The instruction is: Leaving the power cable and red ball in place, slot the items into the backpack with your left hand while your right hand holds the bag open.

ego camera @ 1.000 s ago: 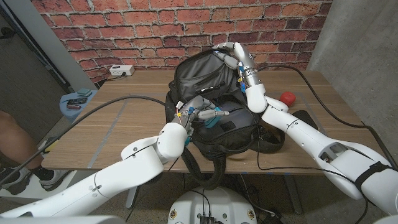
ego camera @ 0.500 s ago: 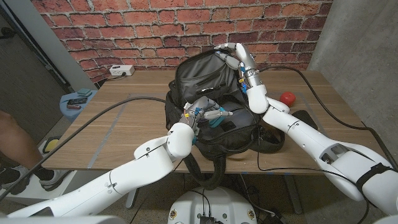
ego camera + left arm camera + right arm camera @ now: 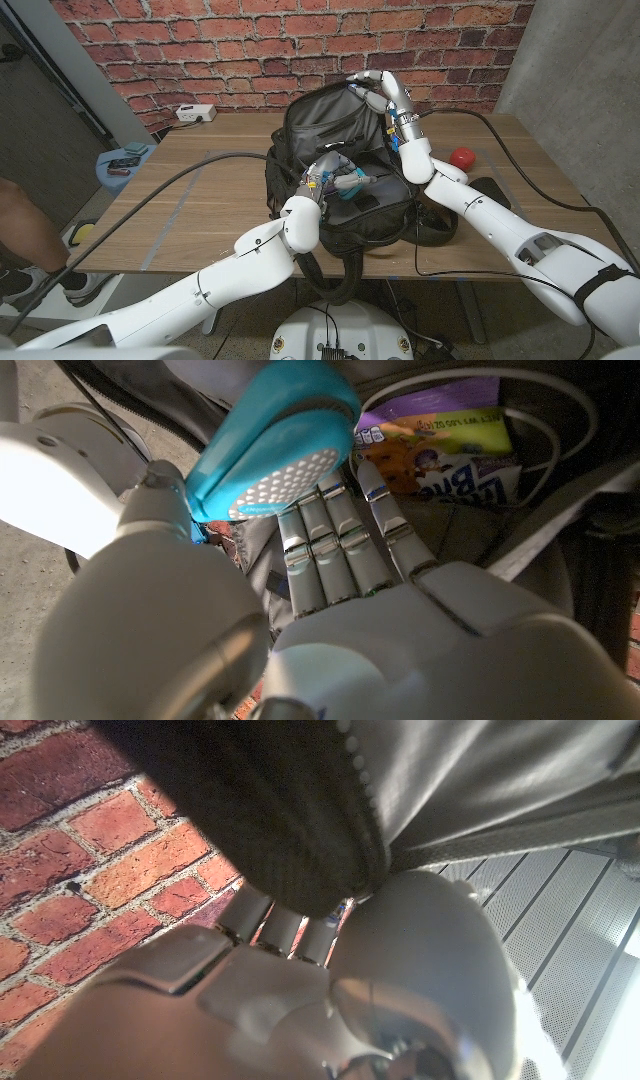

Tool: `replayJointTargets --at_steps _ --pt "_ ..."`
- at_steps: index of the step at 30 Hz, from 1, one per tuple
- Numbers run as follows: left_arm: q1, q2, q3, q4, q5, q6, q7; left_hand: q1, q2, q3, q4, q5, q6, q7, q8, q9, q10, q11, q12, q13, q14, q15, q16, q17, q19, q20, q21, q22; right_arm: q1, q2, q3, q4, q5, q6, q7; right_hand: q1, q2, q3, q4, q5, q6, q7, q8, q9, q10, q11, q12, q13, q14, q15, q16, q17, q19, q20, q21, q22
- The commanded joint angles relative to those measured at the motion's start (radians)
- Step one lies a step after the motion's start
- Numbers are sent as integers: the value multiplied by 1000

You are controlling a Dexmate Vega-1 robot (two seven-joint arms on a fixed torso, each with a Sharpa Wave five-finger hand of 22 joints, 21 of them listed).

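Teal item [image 3: 270,435] clasped in left hand [image 3: 325,183] fingers over backpack [image 3: 375,215] opening; right hand [image 3: 375,88] grips rim.

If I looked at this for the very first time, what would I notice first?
Probably the big black fabric backpack standing open in the middle of the wooden table, with two white robot arms reaching into it. The right hand grips its top edge, while the left hand holds a bright blue plastic object with a dotted white face over the opening. A small red ball sits to the right.
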State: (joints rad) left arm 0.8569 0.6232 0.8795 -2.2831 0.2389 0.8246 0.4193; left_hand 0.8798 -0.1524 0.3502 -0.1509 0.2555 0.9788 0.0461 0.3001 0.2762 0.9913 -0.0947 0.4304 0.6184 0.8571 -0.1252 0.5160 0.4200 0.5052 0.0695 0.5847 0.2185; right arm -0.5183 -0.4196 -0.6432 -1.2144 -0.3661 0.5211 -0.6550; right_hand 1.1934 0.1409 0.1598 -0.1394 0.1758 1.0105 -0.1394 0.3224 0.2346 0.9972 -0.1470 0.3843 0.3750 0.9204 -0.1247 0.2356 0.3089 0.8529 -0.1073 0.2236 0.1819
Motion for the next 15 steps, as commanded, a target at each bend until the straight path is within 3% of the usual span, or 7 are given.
replayJointTargets --at_steps 1,6,14,15 --pt "-15 -27 15 29 62 2 -44 149 151 1 -3 4 -5 -1 2 1 -9 -9 -8 6 -16 0 -6 5 -7 0 5 1 -2 -1 7 7 8 6 8 0 10 -2 2 6 8 1 2 3 11 0 -3 1 9 -115 -4 1 -3 -78 2 2" --pt "-22 -23 17 21 69 28 -79 141 148 -3 1 3 -28 -1 -10 -1 -26 -3 -22 -3 -34 6 -15 5 -20 5 3 0 -2 -1 8 10 8 6 9 -1 10 -2 3 6 7 1 1 3 9 0 -5 0 9 -114 -5 2 -3 -78 2 2" --pt "-52 5 37 -18 83 89 -152 118 147 -11 10 0 -103 19 -49 -10 -93 33 -71 -31 -106 41 -49 3 -68 32 -8 -2 3 0 8 18 12 12 14 1 10 -2 2 6 7 1 1 4 10 0 -5 1 9 -116 -4 2 -4 -78 2 2" --pt "-55 8 40 -21 87 93 -156 110 147 -13 13 -1 -117 19 -57 -13 -124 47 -89 -38 -126 53 -59 2 -81 39 -11 -2 1 3 10 16 15 8 11 0 10 -2 2 6 8 3 1 4 8 0 -5 2 8 -114 -6 2 -4 -77 1 2"
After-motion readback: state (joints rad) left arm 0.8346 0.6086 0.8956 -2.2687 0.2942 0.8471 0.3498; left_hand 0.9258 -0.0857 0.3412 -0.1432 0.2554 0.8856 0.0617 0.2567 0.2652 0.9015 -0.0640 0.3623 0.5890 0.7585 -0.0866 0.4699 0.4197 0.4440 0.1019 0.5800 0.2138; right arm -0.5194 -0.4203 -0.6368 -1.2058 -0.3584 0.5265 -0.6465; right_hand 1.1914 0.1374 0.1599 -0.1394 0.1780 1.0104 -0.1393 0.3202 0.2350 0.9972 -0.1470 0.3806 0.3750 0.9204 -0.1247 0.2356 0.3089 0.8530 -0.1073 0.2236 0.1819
